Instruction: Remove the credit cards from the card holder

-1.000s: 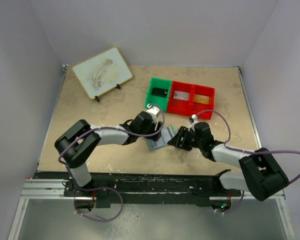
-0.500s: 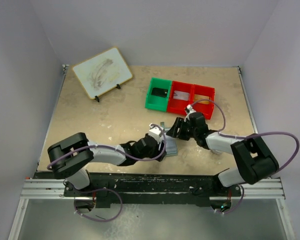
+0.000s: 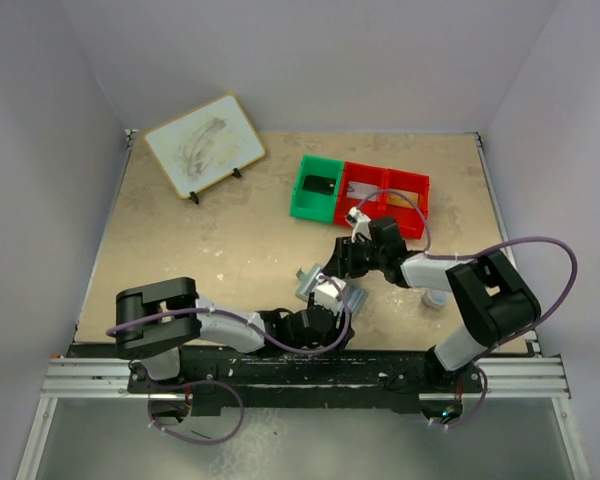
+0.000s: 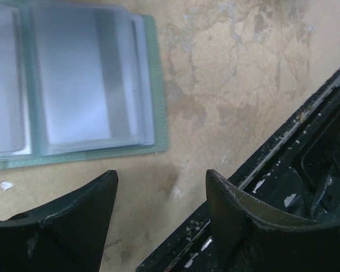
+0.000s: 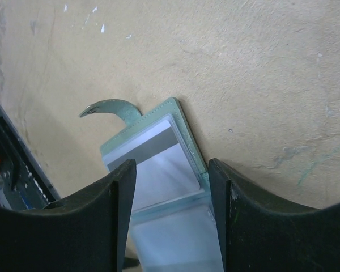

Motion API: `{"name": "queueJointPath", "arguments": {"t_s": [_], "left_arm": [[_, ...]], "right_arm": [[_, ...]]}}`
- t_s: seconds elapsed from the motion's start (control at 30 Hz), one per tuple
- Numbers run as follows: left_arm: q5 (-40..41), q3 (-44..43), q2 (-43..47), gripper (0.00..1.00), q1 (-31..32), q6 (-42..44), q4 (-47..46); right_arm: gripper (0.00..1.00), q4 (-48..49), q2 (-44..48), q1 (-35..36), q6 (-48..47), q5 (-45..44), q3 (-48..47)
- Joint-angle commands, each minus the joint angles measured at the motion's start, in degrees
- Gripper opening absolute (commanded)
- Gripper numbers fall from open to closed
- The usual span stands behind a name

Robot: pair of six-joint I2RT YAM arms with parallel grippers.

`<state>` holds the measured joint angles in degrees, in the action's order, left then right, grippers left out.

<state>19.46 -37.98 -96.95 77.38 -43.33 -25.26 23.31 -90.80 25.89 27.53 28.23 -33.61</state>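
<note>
Flanking card holder (image 3: 330, 290), L+R arms low, jaws apart.

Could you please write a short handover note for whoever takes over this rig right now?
Grey-green book-style card holder: lying open on the beige stone-look table, clear sleeves up. A pale card with a dark stripe sits in one sleeve.
Left tool: open, empty, beside the holder near the table's front edge.
Right tool: open, empty, above the holder.
Done: holder opened.
Left: draw out the cards; neither tool grips one yet.
</note>
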Motion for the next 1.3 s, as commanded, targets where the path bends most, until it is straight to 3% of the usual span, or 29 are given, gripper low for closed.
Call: {"name": "queueJointPath", "arguments": {"t_s": [0.0, 0.03, 0.2, 0.33, 0.5, 0.6, 0.93, 1.27], "left_arm": [[5.6, 1.1, 5.6, 0.62, 0.0, -1.3, 4.2], [7.4, 1.3, 7.4, 0.62, 0.0, -1.1, 6.2], [14.0, 4.2, 17.1, 0.63, 0.0, -0.2, 14.0], [13.8, 4.3, 20.6, 0.63, -4.1, 1.3, 17.7], [14.8, 3.2, 21.6, 0.56, -12.1, 0.9, 19.4], [11.2, 1.7, 20.5, 0.53, -14.6, 2.2, 18.2], [8.3, -3.5, 15.2, 0.46, -15.0, 2.3, 15.9], [8.0, -3.0, 16.5, 0.37, -17.8, -3.8, 15.5]], "right_arm": [[0.56, -9.0, 0.9, 0.3, -6.1, 0.4, -3.7], [0.56, -10.8, 3.0, 0.4, -5.0, -6.4, -3.8], [0.59, -15.7, 15.6, 0.3, 2.3, -18.9, -2.6], [0.56, -12.7, 20.8, 0.3, 9.4, -16.3, 1.1], [0.52, -3.8, 24.0, 0.5, 18.6, -11.8, 8.8], [0.50, -2.3, 24.7, 0.8, 21.5, -10.9, 10.6], [0.47, -1.3, 23.4, 3.0, 23.3, -11.0, 10.0], [0.46, 1.8, 13.9, 7.5, 23.3, -10.8, 7.2]]}}
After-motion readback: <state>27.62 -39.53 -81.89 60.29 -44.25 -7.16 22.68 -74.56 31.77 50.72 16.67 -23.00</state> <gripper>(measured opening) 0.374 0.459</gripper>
